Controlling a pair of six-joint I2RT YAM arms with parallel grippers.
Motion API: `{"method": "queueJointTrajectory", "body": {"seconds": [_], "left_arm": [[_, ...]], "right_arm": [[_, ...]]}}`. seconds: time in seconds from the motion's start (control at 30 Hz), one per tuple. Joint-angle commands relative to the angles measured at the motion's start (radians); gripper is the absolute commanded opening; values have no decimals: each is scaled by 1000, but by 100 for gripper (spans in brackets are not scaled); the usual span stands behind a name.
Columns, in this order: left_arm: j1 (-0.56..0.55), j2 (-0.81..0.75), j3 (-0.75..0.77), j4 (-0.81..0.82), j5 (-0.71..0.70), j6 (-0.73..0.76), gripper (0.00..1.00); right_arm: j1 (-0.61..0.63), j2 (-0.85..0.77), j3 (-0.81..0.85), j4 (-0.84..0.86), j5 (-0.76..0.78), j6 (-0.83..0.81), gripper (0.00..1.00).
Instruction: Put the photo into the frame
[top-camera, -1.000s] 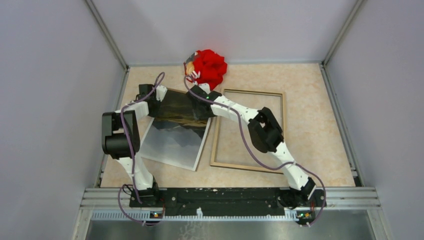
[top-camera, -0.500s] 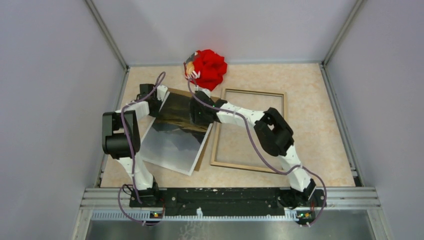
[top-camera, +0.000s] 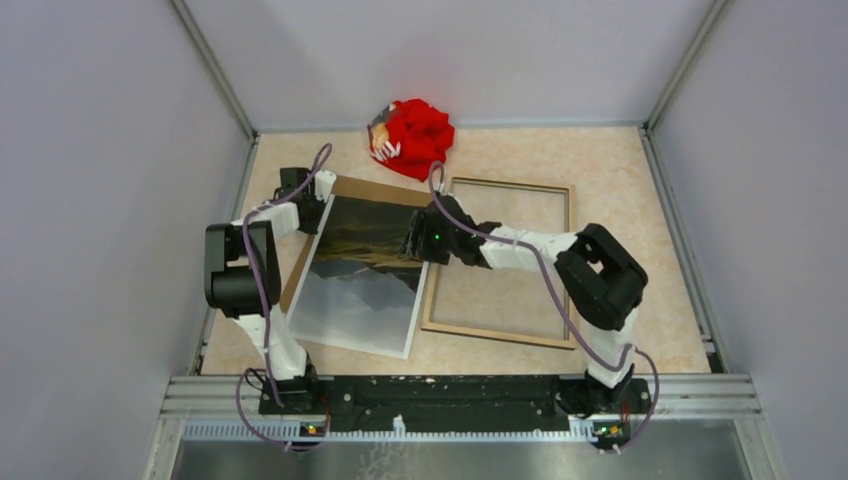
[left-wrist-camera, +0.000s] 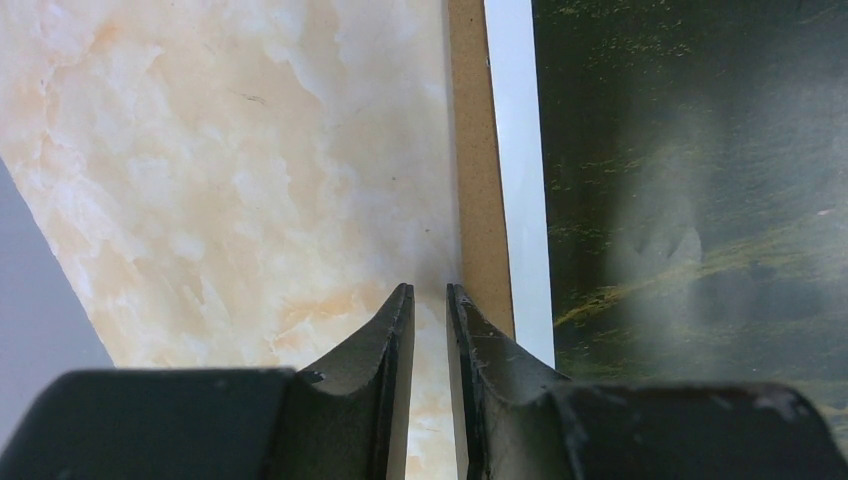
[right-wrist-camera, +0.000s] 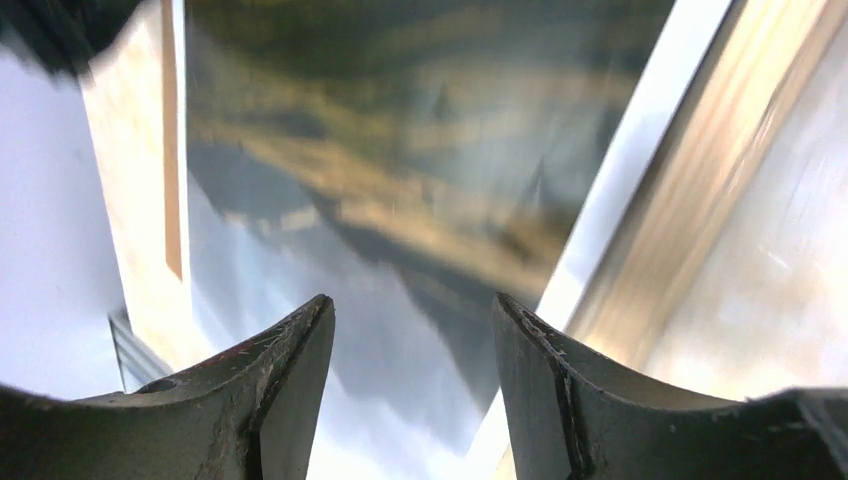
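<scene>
**Photo sitting just left of the frame, not in it**

So the left jaws are down at the far-left corner of the print. They're only a sliver apart, nothing pinched, tips right at the edge of a thin brown backing board (left-wrist-camera: 478, 150). The big photo (top-camera: 365, 270), dark misty mountains with golden streaks and a white border, lies face up and a bit skewed on that board. A crumpled red cloth bundle (top-camera: 418, 135) sits at the back. The right jaws hang spread wide over the photo's right edge, gripping nothing. Just beside that edge, the thin rectangular frame (top-camera: 510, 183) lies light-wood side up on the pale marble-look desk (top-camera: 620, 200).
</scene>
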Motion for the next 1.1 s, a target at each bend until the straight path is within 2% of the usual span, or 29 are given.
{"method": "queueJointTrajectory", "body": {"seconds": [0.0, 0.13, 0.23, 0.43, 0.63, 0.8, 1.07], "left_arm": [[-14, 23, -50, -160, 117, -18, 26], [46, -19, -21, -230, 168, 8, 26], [88, -66, -3, -305, 193, 53, 28], [102, -205, -89, -329, 159, 118, 29], [102, -295, -155, -353, 172, 127, 30], [109, -355, -221, -338, 123, 174, 30], [123, -372, -312, -274, 79, 229, 30]], "right_arm": [[110, -196, -169, 27, -18, 31, 59], [205, -288, -271, 13, 11, 49, 59], [277, -324, -287, -43, 43, 52, 59], [374, -335, -324, -118, 113, 113, 60], [385, -302, -344, -165, 177, 119, 60], [388, -290, -351, -205, 210, 131, 60], [431, -282, -388, -121, 148, 211, 60]]}}
